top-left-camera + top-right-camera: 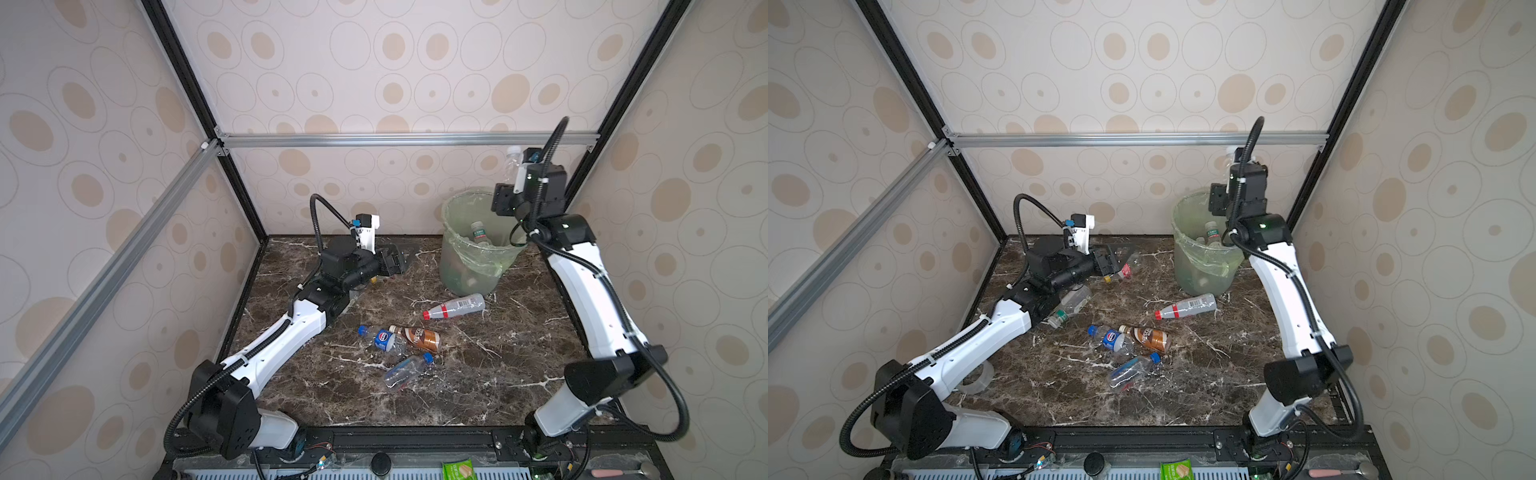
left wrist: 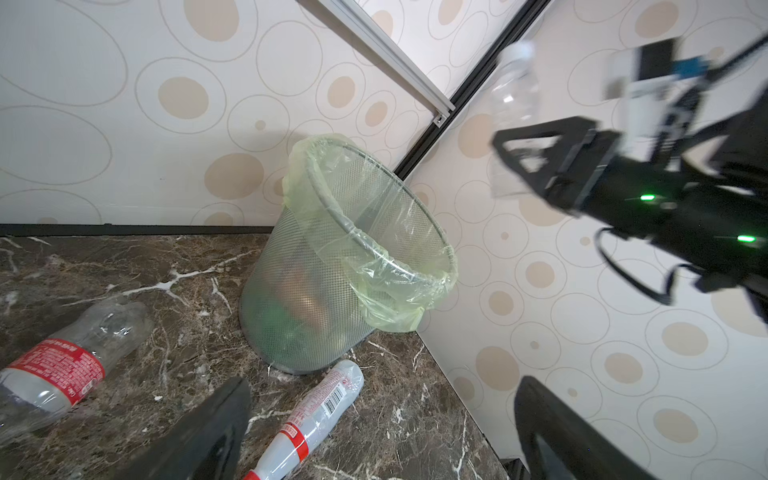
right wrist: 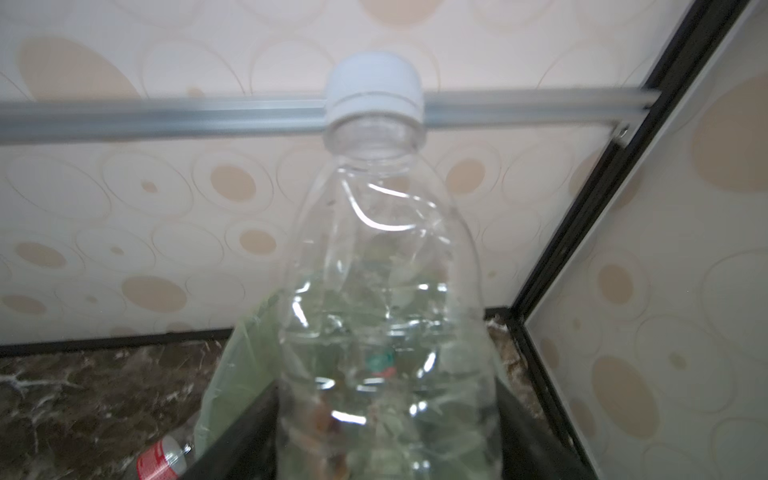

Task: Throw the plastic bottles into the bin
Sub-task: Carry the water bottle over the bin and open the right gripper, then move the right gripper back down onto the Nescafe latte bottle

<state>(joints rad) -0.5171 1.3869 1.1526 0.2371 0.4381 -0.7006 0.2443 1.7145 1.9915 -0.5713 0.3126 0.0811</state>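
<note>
Bottle [image 3: 374, 249], clear and white-capped, stands cap-up between the jaws of the right end effector [image 3: 384, 432], above the green-lined mouth of the bin [image 2: 291, 291]. I cannot tell whether the pads grip it. This looks like the drop step. The next move calls for a clean fall inside the rim. The left end effector [image 2: 380, 428] hangs spread wide and empty over the worktop [image 1: 498, 374], facing a red-capped bottle [image 1: 455, 307].

Seven bottles [image 1: 1185, 307] outside one bin [image 1: 1200, 272]; two arms [image 1: 1283, 299]; one tape roll [image 1: 987, 377].
</note>
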